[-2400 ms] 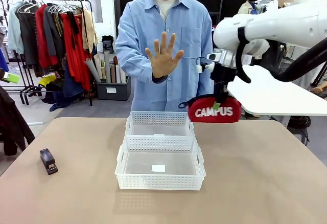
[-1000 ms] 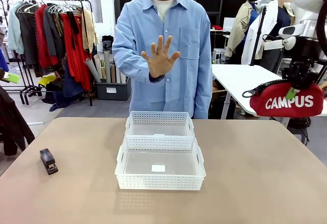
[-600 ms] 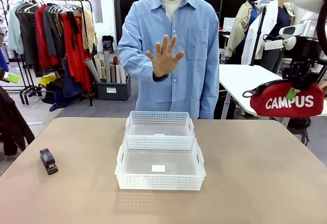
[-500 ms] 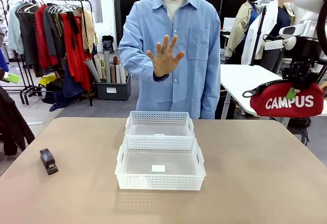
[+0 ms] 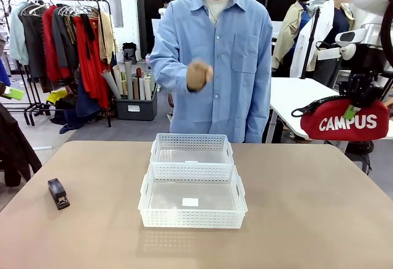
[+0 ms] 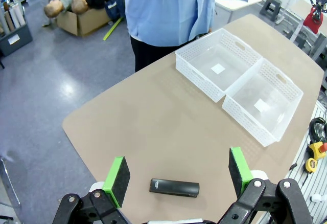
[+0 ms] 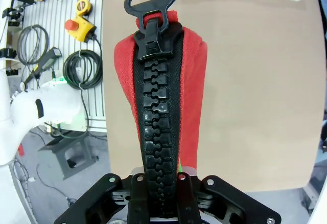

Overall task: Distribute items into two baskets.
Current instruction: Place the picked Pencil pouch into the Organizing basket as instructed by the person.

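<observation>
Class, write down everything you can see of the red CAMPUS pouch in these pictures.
The red pouch looks like soft fabric, long and rounded, with white CAMPUS lettering. A chunky black zipper runs along its top to a ring pull. It hangs level in the air, off to the right, pinched at the zipper edge by the right claw; nothing else touches it.

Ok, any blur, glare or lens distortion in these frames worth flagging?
Front view: evenly lit and sharp, except the person's hand, which is smeared by motion. Left wrist view: wide-angle bending of the table edges, a glare patch on the floor, stapler crisp. Right wrist view: the zipper of the red pouch is close up and sharp.
</observation>
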